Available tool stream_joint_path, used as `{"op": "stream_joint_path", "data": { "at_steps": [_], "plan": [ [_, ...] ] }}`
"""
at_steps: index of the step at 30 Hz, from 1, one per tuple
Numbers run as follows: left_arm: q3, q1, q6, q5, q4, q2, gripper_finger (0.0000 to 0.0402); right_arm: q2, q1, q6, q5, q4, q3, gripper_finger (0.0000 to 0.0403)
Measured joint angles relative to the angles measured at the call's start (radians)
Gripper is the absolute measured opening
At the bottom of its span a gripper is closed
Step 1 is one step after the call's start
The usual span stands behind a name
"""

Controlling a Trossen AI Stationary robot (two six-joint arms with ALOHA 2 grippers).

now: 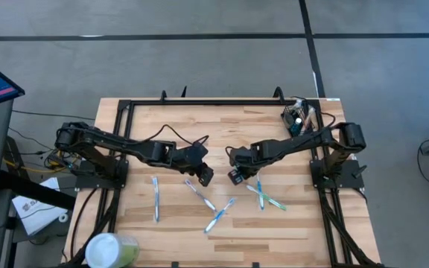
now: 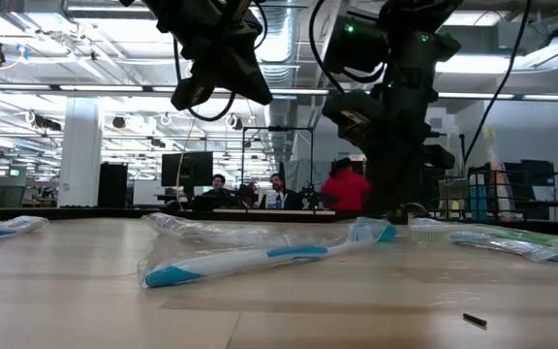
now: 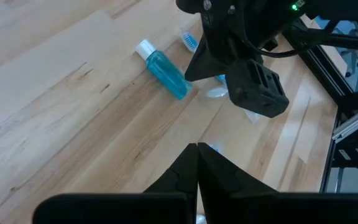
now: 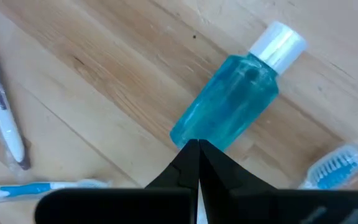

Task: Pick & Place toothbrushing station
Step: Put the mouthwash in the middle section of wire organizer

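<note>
Your left gripper (image 1: 205,176) and right gripper (image 1: 235,177) both hang over the table's middle clenched on nothing, the right one above a blue bottle (image 4: 229,102), while the small black holder (image 1: 296,117) stands well apart near the far right corner.

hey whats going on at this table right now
Two robot arms are working over a wooden table scattered with wrapped toothbrushes. Both are raised near the middle: the left gripper and the right gripper hang close together with fingers shut, neither holding anything. A small blue bottle with a white cap lies on its side right below the right gripper. A pale-green cup with a white lid sits at the table's near left corner. A small black holder can be made out near the far right corner.
</note>
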Motion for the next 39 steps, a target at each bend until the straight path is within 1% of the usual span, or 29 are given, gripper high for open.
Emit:
{"op": "stream_joint_path", "data": {
  "at_steps": [22,27,34,39],
  "plan": [
    [0.000,0.000,-0.003,-0.006,0.000,-0.001,0.0000,-0.011,-0.001,-0.020,0.021,0.044,0.001,0.0000],
    [0.000,0.000,-0.003,-0.006,-0.001,-0.001,0.0000,-0.010,-0.003,-0.027,0.030,-0.003,0.000,0.0000],
    [0.000,0.000,-0.003,0.000,-0.001,-0.001,0.0000,-0.010,-0.010,-0.010,0.097,-0.066,0.000,0.0000],
    [0.000,0.000,-0.003,0.001,-0.001,-0.001,0.0000,0.007,-0.010,-0.008,0.103,-0.098,-0.001,0.0000]
  ]
}}
